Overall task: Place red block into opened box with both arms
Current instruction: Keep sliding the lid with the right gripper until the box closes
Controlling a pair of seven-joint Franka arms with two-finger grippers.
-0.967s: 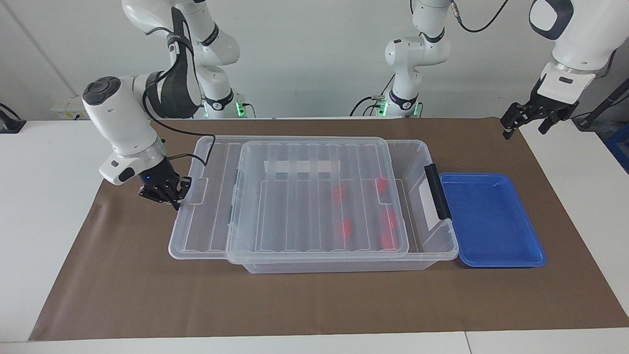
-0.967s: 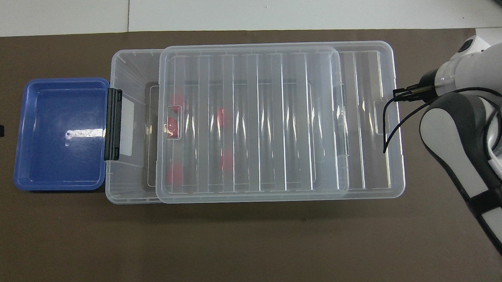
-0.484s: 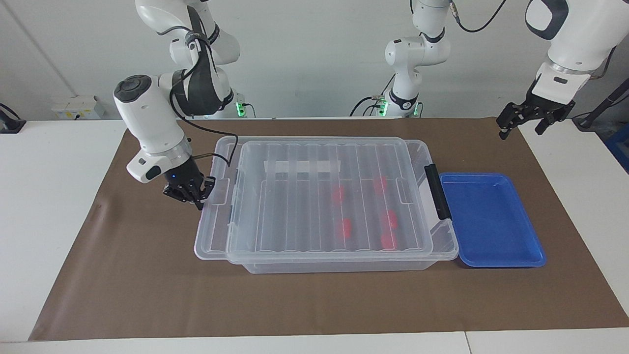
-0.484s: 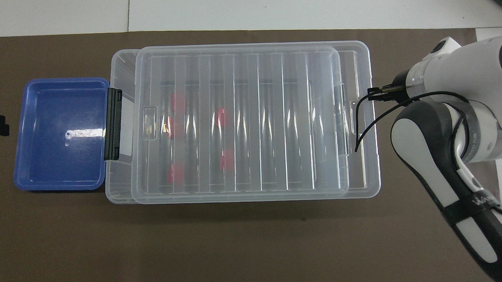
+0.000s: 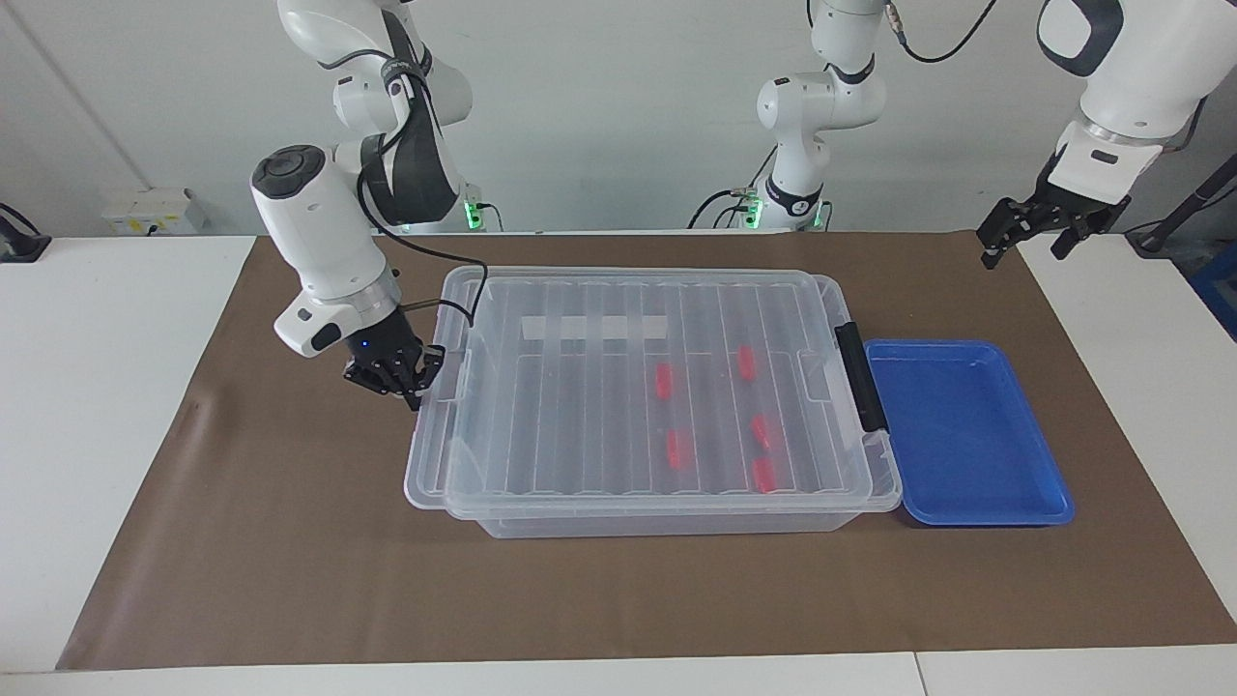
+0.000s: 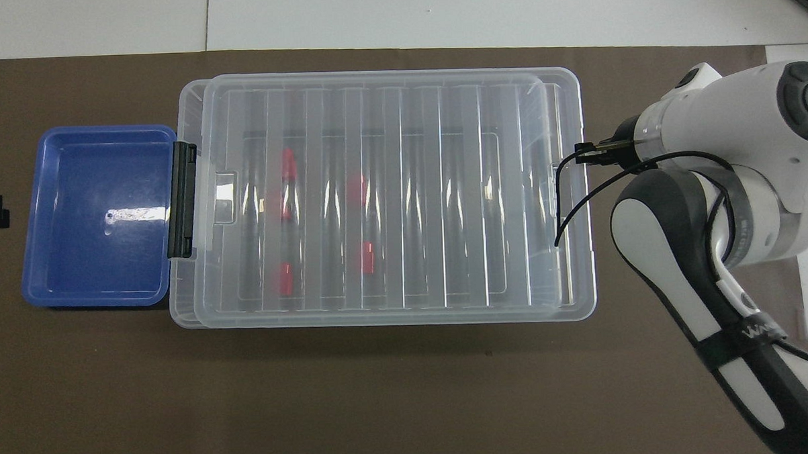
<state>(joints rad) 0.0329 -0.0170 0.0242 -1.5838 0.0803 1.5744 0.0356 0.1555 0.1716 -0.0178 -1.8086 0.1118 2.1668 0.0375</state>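
All five red blocks (image 5: 679, 447) lie inside the clear box (image 5: 667, 522), and the lid (image 5: 638, 319) nearly covers it. My right gripper (image 5: 414, 379), fingertips pinched shut, presses the lid's end. My left gripper (image 5: 1026, 229) waits wide open, holding nothing, beside the blue tray (image 5: 1053, 503); only seating the lid looks left.

Five blocks (image 5: 664, 380) in lidded box (image 5: 667, 517), tray (image 5: 966, 430) touching its latch end.

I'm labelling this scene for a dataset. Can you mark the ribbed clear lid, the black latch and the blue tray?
ribbed clear lid (image 5: 599, 406): facing view, on a rib near its middle.
black latch (image 6: 181, 199): overhead view, middle of the bar.
blue tray (image 5: 966, 430): facing view, bare floor of the tray.
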